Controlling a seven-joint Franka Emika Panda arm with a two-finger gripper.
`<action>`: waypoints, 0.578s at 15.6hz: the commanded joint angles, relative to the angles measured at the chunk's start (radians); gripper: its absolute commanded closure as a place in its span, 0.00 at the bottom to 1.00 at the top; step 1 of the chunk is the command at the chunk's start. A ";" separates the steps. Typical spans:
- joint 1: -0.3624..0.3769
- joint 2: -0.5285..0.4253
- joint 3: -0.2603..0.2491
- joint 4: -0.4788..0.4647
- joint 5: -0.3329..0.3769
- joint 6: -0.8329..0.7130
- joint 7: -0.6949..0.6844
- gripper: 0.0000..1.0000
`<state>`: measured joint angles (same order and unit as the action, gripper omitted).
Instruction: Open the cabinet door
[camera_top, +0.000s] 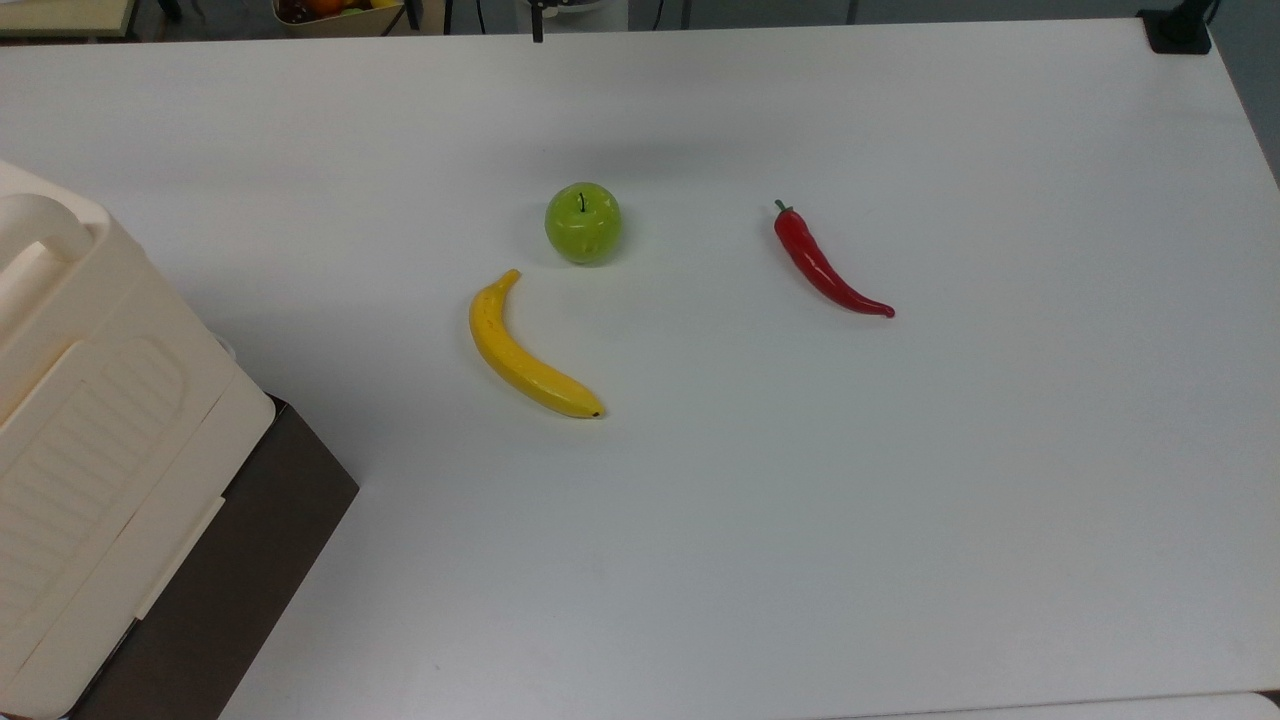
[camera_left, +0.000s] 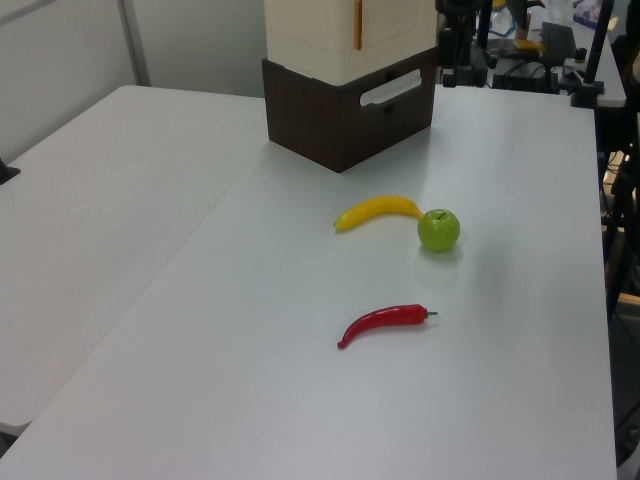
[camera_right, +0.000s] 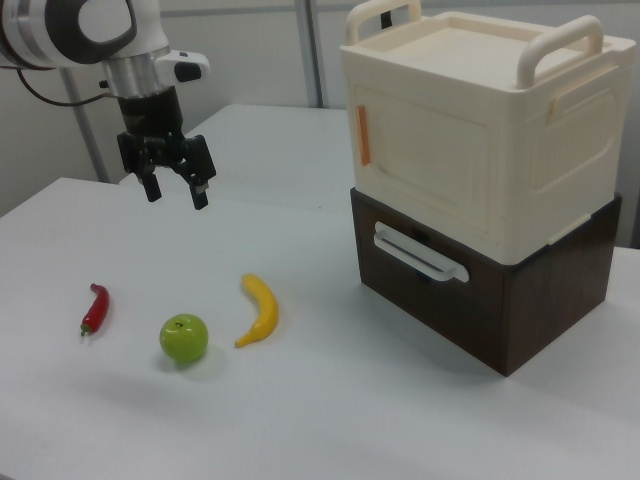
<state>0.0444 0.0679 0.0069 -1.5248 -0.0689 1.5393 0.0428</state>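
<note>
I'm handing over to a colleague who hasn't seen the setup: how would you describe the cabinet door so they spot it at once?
Find the big cream cabinet stacked on the dark brown drawer unit, at the right view's right. The cabinet door is the flat cream panel on the face above the drawer's white handle. A small orange tab on its edge sets it apart from the other sides.

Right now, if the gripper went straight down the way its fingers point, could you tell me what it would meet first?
The gripper hangs open, pointing down. Below it seems to lie bare table, close by the apple, though depth is unclear.
</note>
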 joint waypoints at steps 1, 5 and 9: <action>0.017 -0.016 -0.019 -0.026 -0.020 0.025 -0.003 0.00; 0.017 -0.013 -0.019 -0.025 -0.019 0.025 -0.003 0.00; 0.014 0.024 -0.021 0.011 -0.020 0.070 0.012 0.00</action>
<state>0.0443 0.0715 0.0011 -1.5247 -0.0691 1.5540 0.0428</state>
